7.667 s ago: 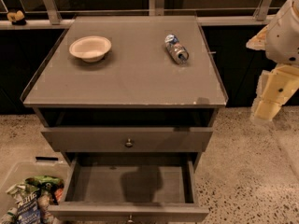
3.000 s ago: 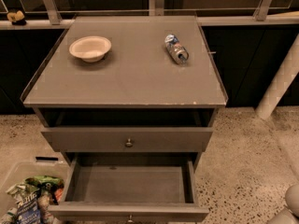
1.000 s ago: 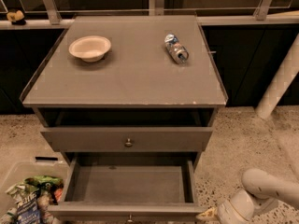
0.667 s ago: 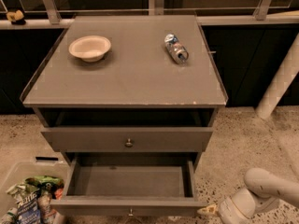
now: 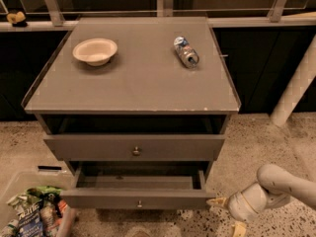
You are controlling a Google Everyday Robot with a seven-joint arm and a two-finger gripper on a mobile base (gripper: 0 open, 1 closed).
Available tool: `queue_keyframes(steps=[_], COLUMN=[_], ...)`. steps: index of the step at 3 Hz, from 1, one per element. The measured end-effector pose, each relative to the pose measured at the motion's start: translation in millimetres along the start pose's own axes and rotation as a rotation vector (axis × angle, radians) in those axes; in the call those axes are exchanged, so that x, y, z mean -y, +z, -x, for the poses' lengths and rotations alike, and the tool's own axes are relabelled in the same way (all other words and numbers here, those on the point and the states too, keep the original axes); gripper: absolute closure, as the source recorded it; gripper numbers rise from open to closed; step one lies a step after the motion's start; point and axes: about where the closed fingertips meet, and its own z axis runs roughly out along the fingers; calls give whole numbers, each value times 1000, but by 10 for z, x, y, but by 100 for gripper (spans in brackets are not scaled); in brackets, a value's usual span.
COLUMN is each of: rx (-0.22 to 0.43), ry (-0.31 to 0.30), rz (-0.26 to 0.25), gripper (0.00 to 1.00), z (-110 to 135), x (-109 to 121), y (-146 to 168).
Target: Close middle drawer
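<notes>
The middle drawer [image 5: 136, 198] is the open one below the top drawer [image 5: 133, 147]. It stands partly out, with its flat front and small round knob [image 5: 139, 203] facing me, and its inside is empty. My gripper [image 5: 227, 215] is low at the right, at the drawer front's right end. One cream fingertip [image 5: 216, 201] touches or nearly touches that end, and the other points down at the floor. The fingers are spread and hold nothing. The lowest drawer is hidden under the open one.
A paper bowl [image 5: 95, 51] and a lying can [image 5: 185, 52] are on the cabinet top [image 5: 133, 83]. A clear bin of snack bags [image 5: 29, 214] stands on the floor at the lower left. A white pole [image 5: 295, 90] leans at the right.
The middle drawer has slid inward and now sticks out much less. My gripper and arm have moved down from the upper right to the drawer front's right end.
</notes>
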Motion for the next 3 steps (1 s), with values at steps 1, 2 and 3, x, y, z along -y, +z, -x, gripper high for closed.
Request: queue_keyframes(steps=[1,2,3], rx=[6,0,0], ry=[-33,-60,-60], rz=[15,-2,-2], gripper=[0,0,0], z=[298,398,398], x=[388,574,574], y=[-103,-187,-187])
